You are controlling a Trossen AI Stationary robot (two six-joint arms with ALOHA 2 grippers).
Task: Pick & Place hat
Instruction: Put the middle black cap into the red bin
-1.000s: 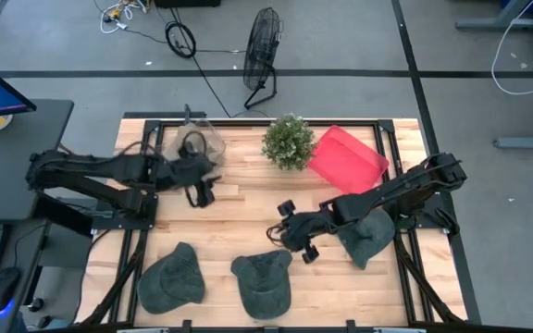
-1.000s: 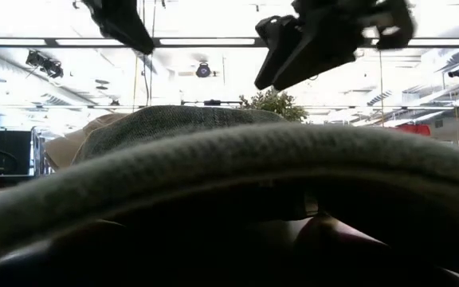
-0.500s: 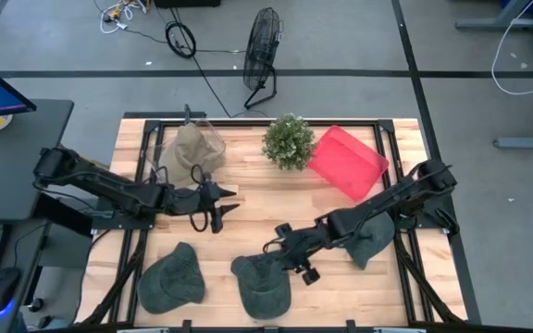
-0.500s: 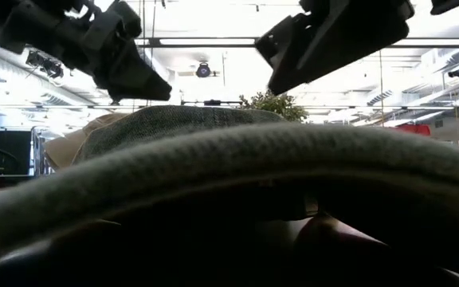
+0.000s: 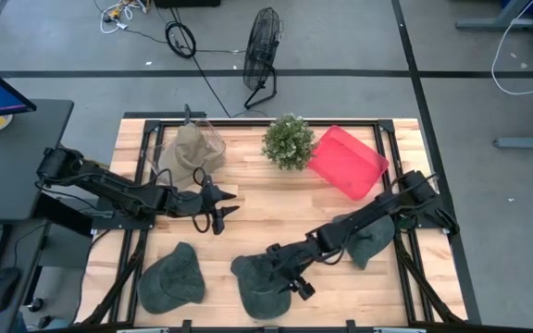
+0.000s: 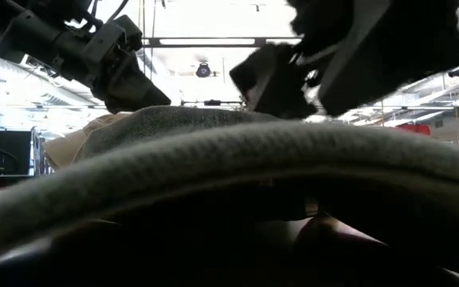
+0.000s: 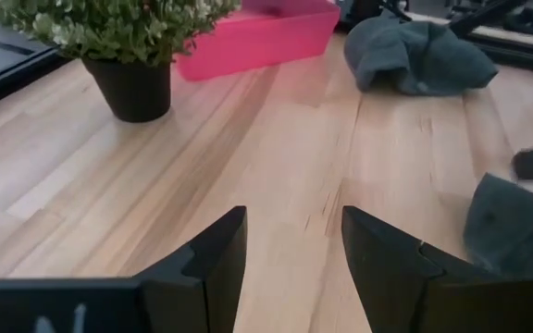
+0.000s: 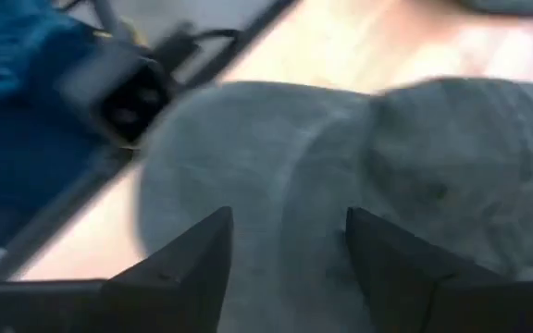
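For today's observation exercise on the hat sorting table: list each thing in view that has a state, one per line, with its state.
Left gripper: open, empty, above bare wood.
Right gripper: open, over the middle grey hat.
Grey hat at front left: lying flat.
Grey hat at right: lying under the right arm.
Tan hat: lying at the back.
Pink bin: empty.
Potted plant: upright.

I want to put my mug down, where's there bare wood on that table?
Bare wood lies mid-table, between the plant, the left gripper and the pink bin. The front edge is crowded: two grey hats, with the right gripper over one.
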